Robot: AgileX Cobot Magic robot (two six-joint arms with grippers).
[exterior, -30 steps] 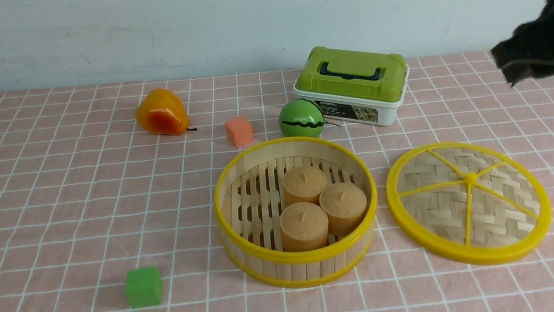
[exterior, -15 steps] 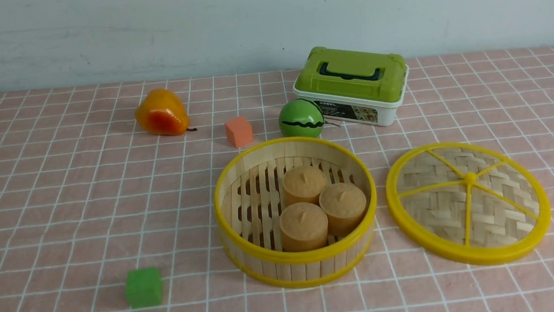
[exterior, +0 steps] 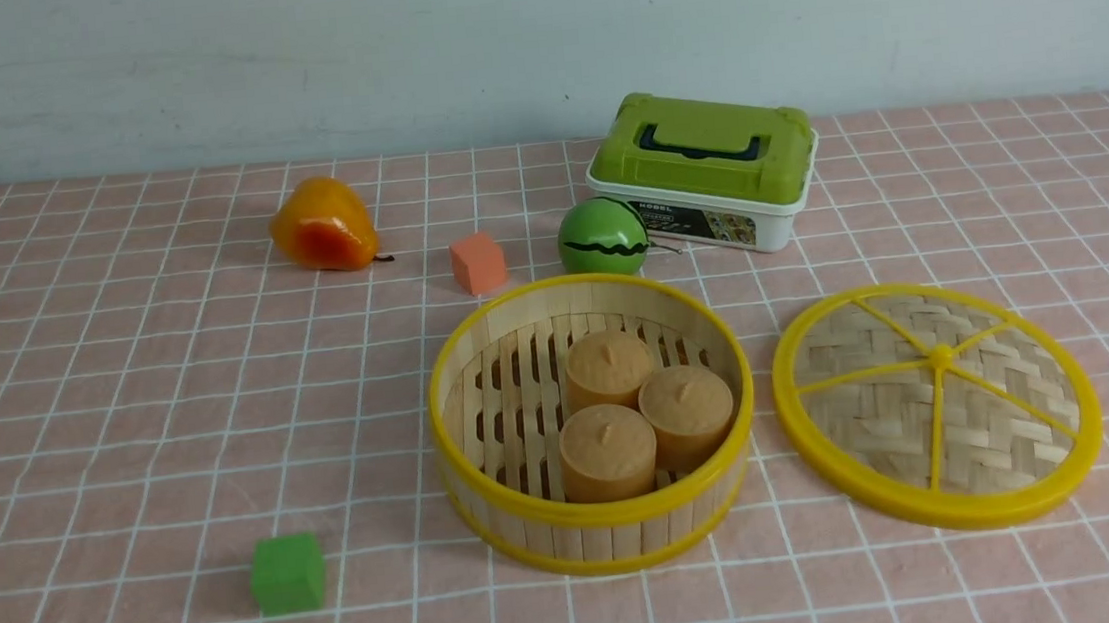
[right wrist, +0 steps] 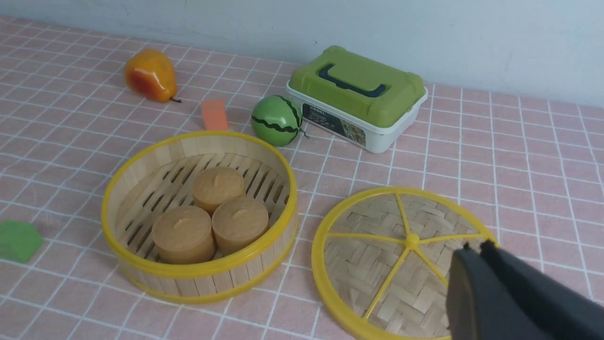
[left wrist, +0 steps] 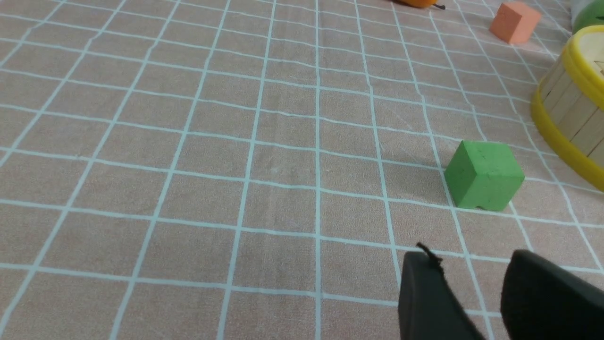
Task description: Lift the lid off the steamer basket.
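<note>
Bamboo lid (exterior: 936, 409): off the basket, flat on the pink checked cloth (exterior: 124, 439), just to its right. I see a thin strip of cloth between the two rims.
Steamer basket (exterior: 599, 538): upright, open on top. Three tan cylinders (exterior: 609, 447) stand bunched on the slatted floor, toward its right side.
Right gripper (right wrist: 475, 246): fingers pressed together on my wrist feed, gripping nothing, clear of the lid. It is outside my front view.
Left gripper (left wrist: 469, 259): fingers parted, cloth showing between them, empty, near the green cube (exterior: 287, 573).
Behind basket: striped green ball (exterior: 603, 237), orange cube (exterior: 478, 262), green-lidded white box (exterior: 708, 168).
Far left: pear (exterior: 323, 225).
</note>
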